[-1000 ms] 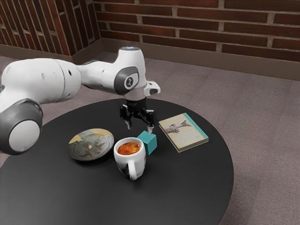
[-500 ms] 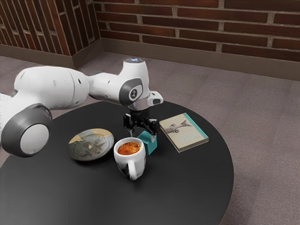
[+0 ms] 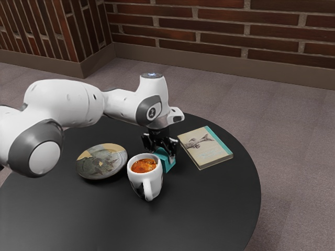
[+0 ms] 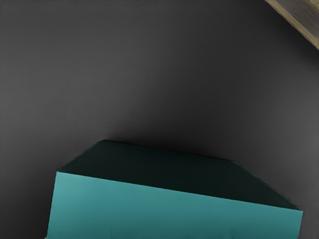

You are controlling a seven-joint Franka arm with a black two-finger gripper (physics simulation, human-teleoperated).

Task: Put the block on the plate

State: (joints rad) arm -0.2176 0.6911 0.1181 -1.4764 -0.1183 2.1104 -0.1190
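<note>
The black gripper point(image 3: 162, 157) is low over the teal block point(image 3: 168, 166) in the exterior view, its fingers spread, one on either side of the block's upper part. One fingertip is partly hidden behind the block and mug. The block rests on the black table, partly behind the white mug. In the wrist view, the block point(image 4: 172, 211) lies just under the hand, its lit top face close to the camera. A round patterned plate point(image 3: 102, 161) lies toward the exterior view's left, with nothing on it.
A white mug point(image 3: 137, 180) of orange-brown drink stands very near the block, toward the exterior camera. A book point(image 3: 205, 148) lies to the exterior view's right of the gripper; its corner point(image 4: 301, 17) appears in the wrist view. The round black table point(image 3: 209, 209) has a curved edge.
The gripper has come down and slightly toward the exterior view's right, from above the block to around its upper part. Block, plate, mug and book have not visibly moved.
</note>
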